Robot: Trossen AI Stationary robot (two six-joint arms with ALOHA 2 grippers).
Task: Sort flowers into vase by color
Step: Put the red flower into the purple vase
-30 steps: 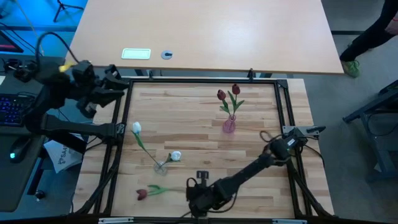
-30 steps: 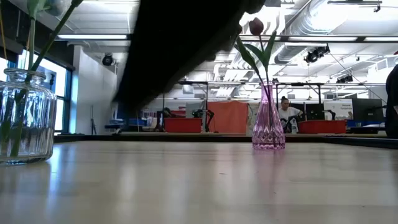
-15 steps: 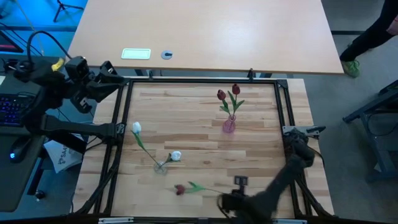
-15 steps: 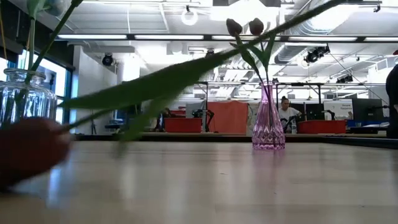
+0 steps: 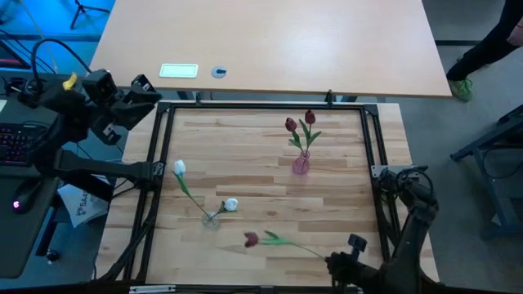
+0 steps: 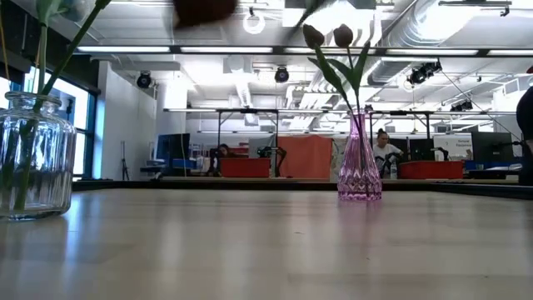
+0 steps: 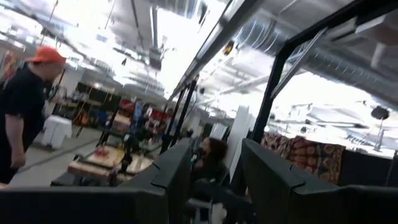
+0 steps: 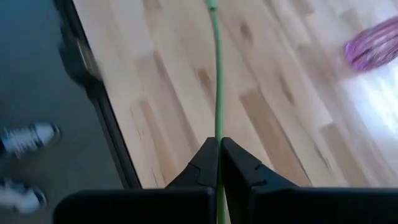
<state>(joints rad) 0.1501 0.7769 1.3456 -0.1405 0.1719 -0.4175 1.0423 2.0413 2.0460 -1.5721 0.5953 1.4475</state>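
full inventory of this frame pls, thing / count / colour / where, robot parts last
pink vase: 1, pink glass, far right part of the wooden table
dark red tulips in pink vase: 2, standing in it
clear glass jar: 1, near left part of table
white tulips: 2, stems in the clear jar, one head leaning far-left, the other beside the jar
held red tulip: 1, dark red head, green stem, over the near edge
tan desk: 1, beyond the table, carrying a white label and a small round disc
right end effector: near right corner, shut on the held tulip's stem
left end effector: off the table's far left corner, open, holding nothing
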